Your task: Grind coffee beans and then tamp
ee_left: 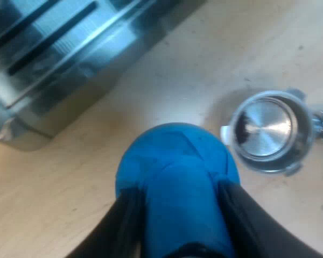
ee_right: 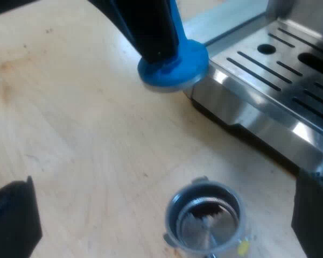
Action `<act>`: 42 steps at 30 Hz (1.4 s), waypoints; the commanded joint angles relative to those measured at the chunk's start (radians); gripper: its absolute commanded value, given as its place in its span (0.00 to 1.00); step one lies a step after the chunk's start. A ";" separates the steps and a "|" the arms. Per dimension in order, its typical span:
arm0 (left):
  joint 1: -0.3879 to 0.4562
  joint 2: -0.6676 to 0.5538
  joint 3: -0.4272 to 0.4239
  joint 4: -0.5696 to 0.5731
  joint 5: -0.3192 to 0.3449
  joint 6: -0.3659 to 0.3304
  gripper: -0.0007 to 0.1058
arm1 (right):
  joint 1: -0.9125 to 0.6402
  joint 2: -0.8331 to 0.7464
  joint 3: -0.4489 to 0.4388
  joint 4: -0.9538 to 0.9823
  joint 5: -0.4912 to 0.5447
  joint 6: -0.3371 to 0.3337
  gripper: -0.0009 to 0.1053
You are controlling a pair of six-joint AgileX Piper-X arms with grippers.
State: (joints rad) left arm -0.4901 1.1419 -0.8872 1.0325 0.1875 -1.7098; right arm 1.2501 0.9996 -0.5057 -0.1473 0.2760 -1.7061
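**Tamper in hand, holder waiting on the bench**

Left wrist view: our left end effector [ee_left: 183,207] is closed around the blue tamper [ee_left: 177,161], one black finger on each side of its body. The metal holder [ee_left: 269,131] lies on the bench [ee_left: 204,54], mouth up. The tamper sits beside the holder, not over it. The holder's basket shows bright bare metal at its bottom with only a dark smear, so we judge it holds little or no ground coffee. The espresso machine [ee_left: 59,59] stands beyond the tamper, well apart from the holder.

Right wrist view: our right end effector [ee_right: 164,185] hangs above the holder with its fingers spread wide and nothing between them. The holder rests roughly between the two fingers, nearer one of them. The tamper's flat base is farther from the holder, close against the machine's slotted tray; we cannot tell whether it touches the bench.

We judge the tamping step is in hand, though the basket looks unfilled. The next move calls for centring the tamper's base over the holder's mouth, keeping it level, and pressing straight down, with the right end effector steadying the holder.
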 commanded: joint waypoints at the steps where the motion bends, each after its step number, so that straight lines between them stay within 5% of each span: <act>1: 0.040 -0.015 -0.007 0.011 -0.003 -0.010 0.01 | -0.002 0.017 -0.019 -0.005 -0.030 -0.026 0.92; 9: 0.156 -0.015 0.066 0.015 -0.026 -0.007 0.01 | -0.013 0.128 -0.066 -0.015 -0.034 -0.026 0.92; 22: 0.234 -0.010 0.291 -0.181 -0.026 0.002 0.01 | -0.061 0.277 -0.079 -0.082 -0.123 -0.018 0.92; 35: 0.234 0.095 0.300 -0.203 -0.053 0.002 0.01 | -0.061 0.315 -0.079 -0.082 -0.170 -0.018 0.92; 37: 0.234 0.095 0.300 -0.205 -0.058 0.008 0.07 | -0.061 0.315 -0.079 -0.082 -0.170 -0.018 0.92; 41: 0.234 0.095 0.300 -0.203 -0.058 0.008 0.49 | -0.061 0.315 -0.079 -0.082 -0.170 -0.018 0.92; 42: 0.234 0.095 0.300 -0.203 -0.058 0.008 0.51 | -0.061 0.315 -0.079 -0.082 -0.170 -0.018 0.92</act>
State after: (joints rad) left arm -0.2564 1.2357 -0.5845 0.8266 0.1443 -1.7050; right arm 1.1928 1.3167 -0.5755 -0.2211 0.1184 -1.7149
